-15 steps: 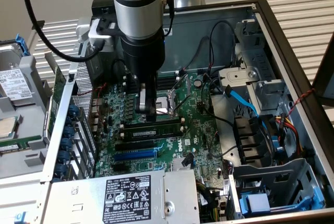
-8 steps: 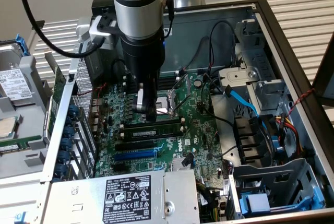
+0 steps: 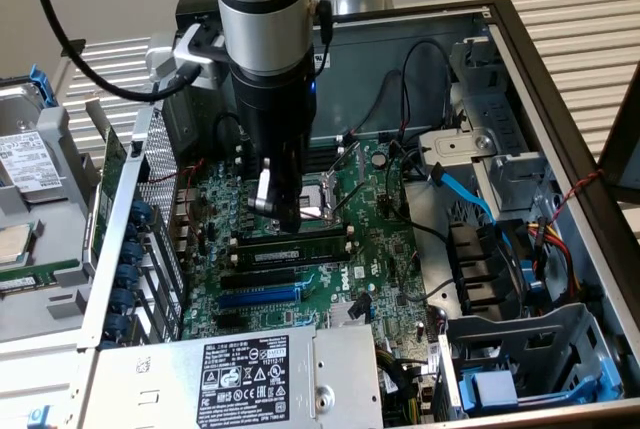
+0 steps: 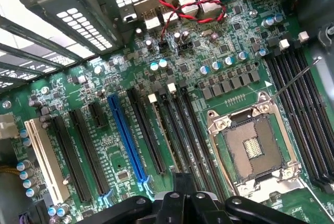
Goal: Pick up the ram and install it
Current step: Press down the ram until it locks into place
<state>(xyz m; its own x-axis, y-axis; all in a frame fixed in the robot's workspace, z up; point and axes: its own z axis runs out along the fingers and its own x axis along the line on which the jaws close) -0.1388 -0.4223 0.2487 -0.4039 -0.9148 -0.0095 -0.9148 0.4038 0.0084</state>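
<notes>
The ram [image 3: 290, 245] already sits in its slot on the green board [image 3: 385, 249]. The gripper [image 3: 283, 211], fingers pressed together, holds nothing and is above the board, not touching the ram.

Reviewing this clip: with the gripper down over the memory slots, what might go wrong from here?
1. The shut gripper sits low over the ram, which stands in a slot; an off-centre push may seat it unevenly.
2. The open CPU socket lies right beside it; a sideways slip might hit its exposed contacts.
</notes>
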